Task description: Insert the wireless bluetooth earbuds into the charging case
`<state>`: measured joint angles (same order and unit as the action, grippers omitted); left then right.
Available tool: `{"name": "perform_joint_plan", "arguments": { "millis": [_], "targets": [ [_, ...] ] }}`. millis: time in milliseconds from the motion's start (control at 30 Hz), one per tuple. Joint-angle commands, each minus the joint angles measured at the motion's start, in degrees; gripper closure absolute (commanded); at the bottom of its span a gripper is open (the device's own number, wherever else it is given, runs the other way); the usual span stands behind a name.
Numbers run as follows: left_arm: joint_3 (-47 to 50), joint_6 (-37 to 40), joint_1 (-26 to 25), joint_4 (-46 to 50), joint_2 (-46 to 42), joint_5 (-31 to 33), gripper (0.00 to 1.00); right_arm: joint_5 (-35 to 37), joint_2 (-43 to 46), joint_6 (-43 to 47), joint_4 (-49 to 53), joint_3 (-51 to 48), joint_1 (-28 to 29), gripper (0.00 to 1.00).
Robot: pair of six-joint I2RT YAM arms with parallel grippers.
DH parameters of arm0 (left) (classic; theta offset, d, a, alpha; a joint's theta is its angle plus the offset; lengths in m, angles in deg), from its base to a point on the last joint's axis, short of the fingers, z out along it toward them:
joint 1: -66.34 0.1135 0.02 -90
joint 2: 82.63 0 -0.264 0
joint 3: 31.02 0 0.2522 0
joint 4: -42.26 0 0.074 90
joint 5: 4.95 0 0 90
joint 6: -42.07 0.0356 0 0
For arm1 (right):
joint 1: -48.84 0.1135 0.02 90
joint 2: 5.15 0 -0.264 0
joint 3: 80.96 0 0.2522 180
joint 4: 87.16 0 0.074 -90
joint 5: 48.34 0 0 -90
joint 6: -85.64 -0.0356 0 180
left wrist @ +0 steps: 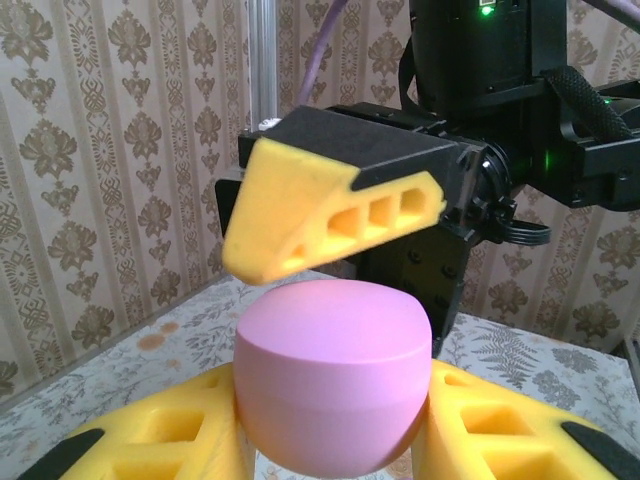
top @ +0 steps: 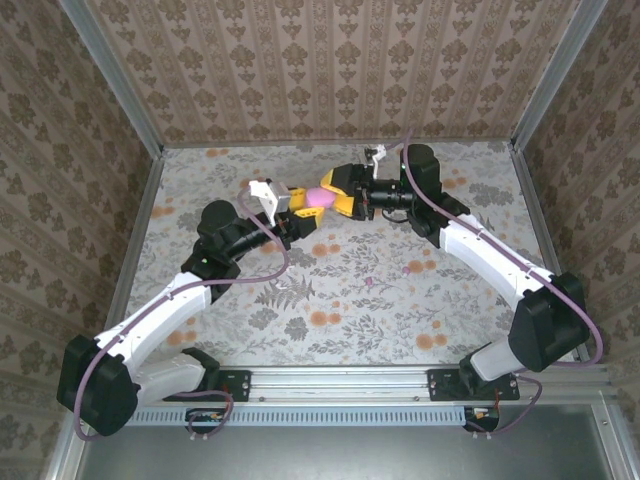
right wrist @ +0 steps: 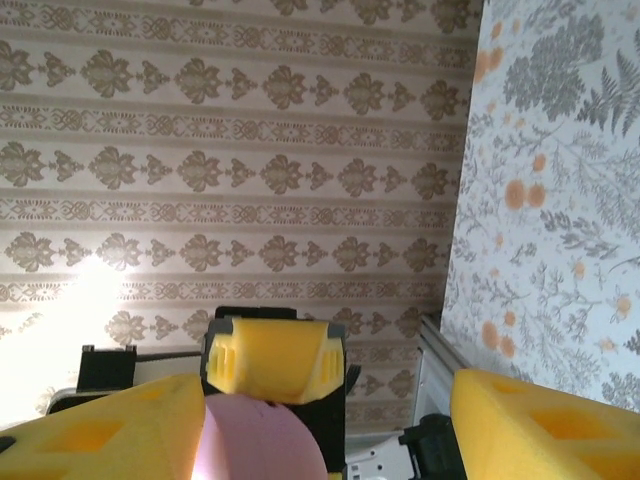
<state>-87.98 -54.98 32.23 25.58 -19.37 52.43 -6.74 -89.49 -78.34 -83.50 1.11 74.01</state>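
Pink case (left wrist: 335, 375), lid shut, clamped in left tool (left wrist: 330, 440) above desk's (top: 350, 290) far middle. Right tool (top: 345, 192) agape beside it. Step: presenting case; next, probably lifting lid.

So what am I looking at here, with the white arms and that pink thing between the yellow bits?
Two robot arms stand bolted to a flower-printed table. One picture looks down from above; the other two come from cameras on each wrist. The yellow bits are the arms' fingers. The left gripper is shut on a closed pink charging case, held up between its fingers. The right gripper meets it from the other side; one of its fingers sits just above the lid.
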Motion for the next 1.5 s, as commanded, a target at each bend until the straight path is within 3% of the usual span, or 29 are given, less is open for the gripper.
{"name": "perform_joint_plan", "arguments": {
  "millis": [0,500,800,1100,1333,1467],
  "targets": [
    [-1.5,0.0,-0.4,-2.7,-0.2,1.7,0.61,-3.6,0.8,-2.3,-1.6,1.3,0.1,0.32],
    [-1.8,0.0,-0.9,-2.6,0.9,1.3,0.61,-6.4,1.3,-3.3,-4.7,2.2,0.5,0.47],
    [-2.5,1.5,-1.0,-0.1,1.5,1.3,0.61,-3.8,3.3,3.3,1.2,2.6,0.5,0.67],
    [-2.6,2.2,-1.0,1.2,1.6,1.5,0.62,-2.2,4.1,7.2,6.0,3.6,0.5,0.66],
    [-2.5,1.1,-1.1,0.1,1.4,1.6,0.63,0.8,4.2,12.3,11.1,4.2,-0.1,0.42],
    [-2.2,0.1,-1.1,-0.5,1.1,1.2,0.63,4.9,8.4,19.6,14.9,4.4,-1.9,0.34]
  ]
}}
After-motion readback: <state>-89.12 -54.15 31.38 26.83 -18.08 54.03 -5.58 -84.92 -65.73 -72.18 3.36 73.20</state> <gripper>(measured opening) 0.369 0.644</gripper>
